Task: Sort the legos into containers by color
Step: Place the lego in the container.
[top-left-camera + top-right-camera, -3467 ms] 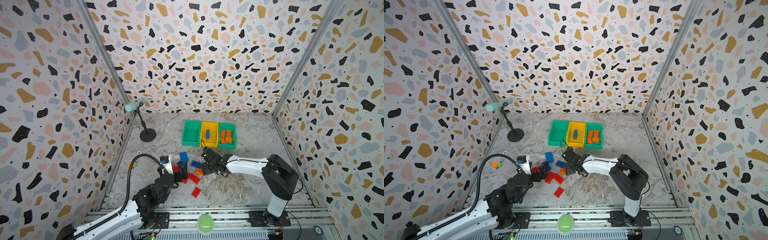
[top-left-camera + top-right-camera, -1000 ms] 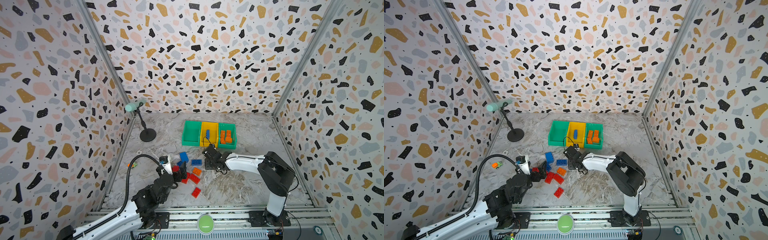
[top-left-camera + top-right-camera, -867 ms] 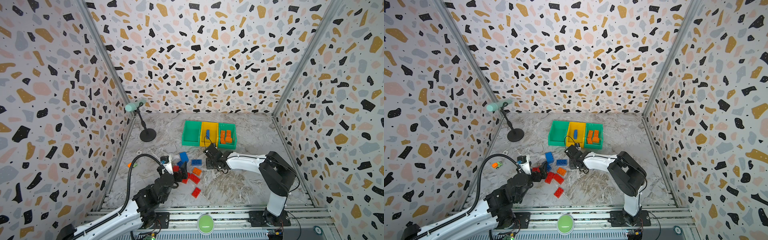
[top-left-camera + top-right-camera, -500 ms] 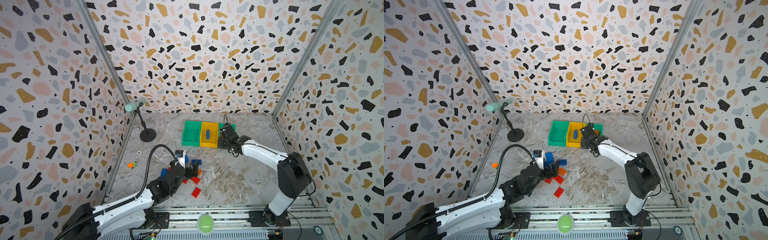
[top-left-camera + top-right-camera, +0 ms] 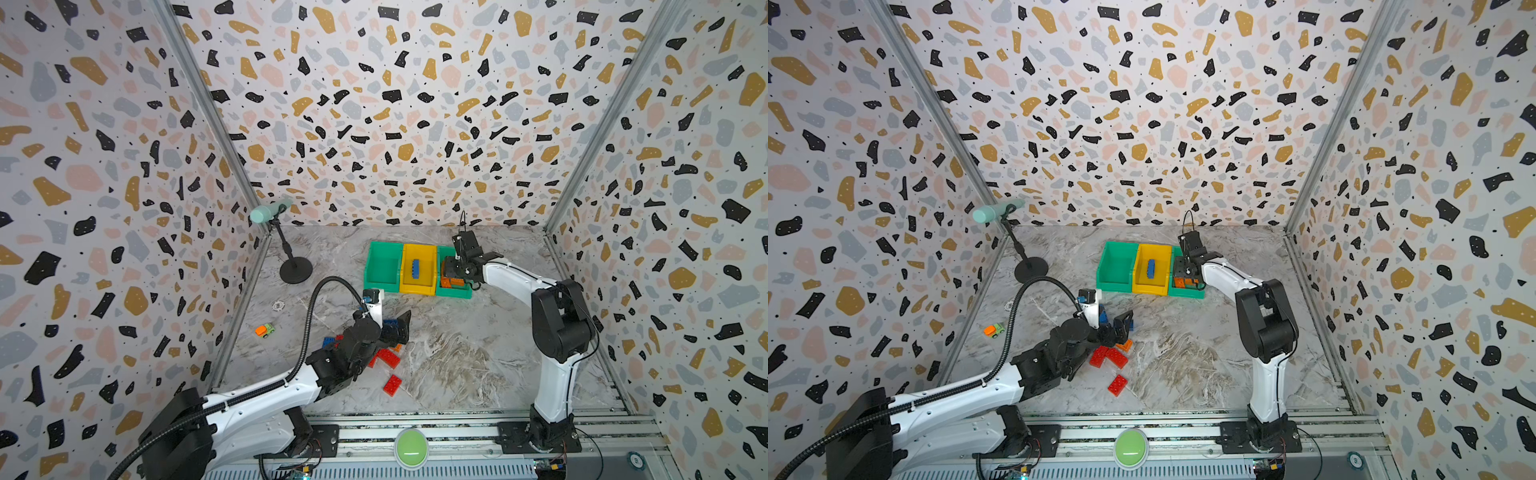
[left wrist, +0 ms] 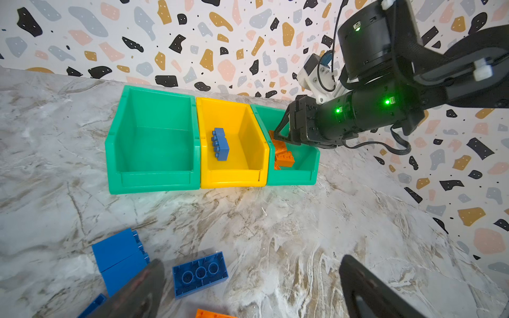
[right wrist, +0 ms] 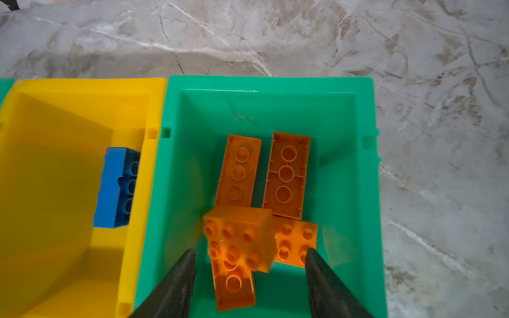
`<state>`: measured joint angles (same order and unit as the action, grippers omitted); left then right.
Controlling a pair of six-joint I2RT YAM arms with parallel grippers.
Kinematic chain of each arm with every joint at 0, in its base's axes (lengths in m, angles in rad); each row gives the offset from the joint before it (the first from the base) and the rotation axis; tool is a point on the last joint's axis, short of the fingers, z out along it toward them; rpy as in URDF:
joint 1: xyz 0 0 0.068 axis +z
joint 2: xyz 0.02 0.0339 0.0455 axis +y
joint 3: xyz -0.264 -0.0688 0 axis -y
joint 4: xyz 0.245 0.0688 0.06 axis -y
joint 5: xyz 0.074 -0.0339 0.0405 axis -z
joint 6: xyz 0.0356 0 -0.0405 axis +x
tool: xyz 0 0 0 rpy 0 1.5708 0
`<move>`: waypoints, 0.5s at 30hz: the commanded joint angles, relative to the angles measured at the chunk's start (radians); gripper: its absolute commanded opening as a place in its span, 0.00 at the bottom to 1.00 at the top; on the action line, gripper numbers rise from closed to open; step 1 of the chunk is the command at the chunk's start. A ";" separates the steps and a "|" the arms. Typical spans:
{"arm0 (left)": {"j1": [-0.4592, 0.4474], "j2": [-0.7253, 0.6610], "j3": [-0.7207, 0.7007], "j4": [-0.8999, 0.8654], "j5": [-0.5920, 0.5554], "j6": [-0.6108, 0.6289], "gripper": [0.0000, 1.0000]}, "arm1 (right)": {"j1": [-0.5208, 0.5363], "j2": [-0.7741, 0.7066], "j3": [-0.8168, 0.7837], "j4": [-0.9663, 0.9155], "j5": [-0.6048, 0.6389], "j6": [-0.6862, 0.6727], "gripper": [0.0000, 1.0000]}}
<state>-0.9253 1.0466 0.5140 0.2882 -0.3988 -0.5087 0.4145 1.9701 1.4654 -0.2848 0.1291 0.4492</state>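
Three containers stand side by side at the far middle of the marble table. The left green bin (image 6: 154, 181) has nothing in it. The yellow bin (image 6: 234, 179) in the middle holds one blue brick (image 6: 220, 144) lying on its side. The right green bin (image 7: 261, 85) holds the orange legos. The right gripper (image 7: 250, 252) reaches into this right bin from the right, and its jaws are parted. Between its fingers (image 7: 181, 272) sits a blurred studded orange brick (image 7: 238, 236), with a gap showing on either side, so nothing is clamped; whether that brick rests on the others cannot be told. Two orange bricks (image 7: 287, 173) lie underside up toward one end of the bin. Another studded one (image 7: 296, 243) and a long one (image 7: 234, 286) lie partly under the blurred brick. Nearer, left of centre, the left gripper (image 6: 252, 261) hangs well above the unsorted pile with its jaws spread wide and nothing between them. A blue brick lying underside up (image 6: 199, 272) sits on the table just inside one finger. A taller blue stack (image 6: 118, 256) lies to its left, and an orange piece (image 5: 1124, 345) lies just near of the gripper. Red bricks (image 5: 388, 357) cluster beside the left arm's wrist, and one red brick (image 5: 392, 385) lies apart, nearer the front rail. A small orange-and-green toy car (image 5: 264, 330) sits by the left wall, well apart from the pile.
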 commanded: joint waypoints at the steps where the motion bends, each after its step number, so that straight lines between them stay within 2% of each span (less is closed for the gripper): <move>1: 0.005 -0.041 -0.019 -0.013 -0.034 -0.002 1.00 | 0.003 -0.042 0.048 -0.033 -0.019 -0.035 0.66; 4: 0.004 -0.075 -0.041 -0.046 -0.051 -0.014 1.00 | 0.025 -0.114 0.005 -0.033 -0.026 -0.035 0.67; 8: 0.004 -0.146 -0.090 -0.123 -0.078 -0.041 1.00 | 0.120 -0.233 -0.094 -0.042 -0.020 -0.036 0.68; 15: 0.005 -0.393 -0.239 -0.230 -0.122 -0.152 1.00 | 0.314 -0.380 -0.311 -0.014 -0.067 0.087 0.68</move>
<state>-0.9253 0.7269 0.3096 0.1158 -0.4767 -0.5972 0.6834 1.6218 1.2118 -0.2806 0.0875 0.4732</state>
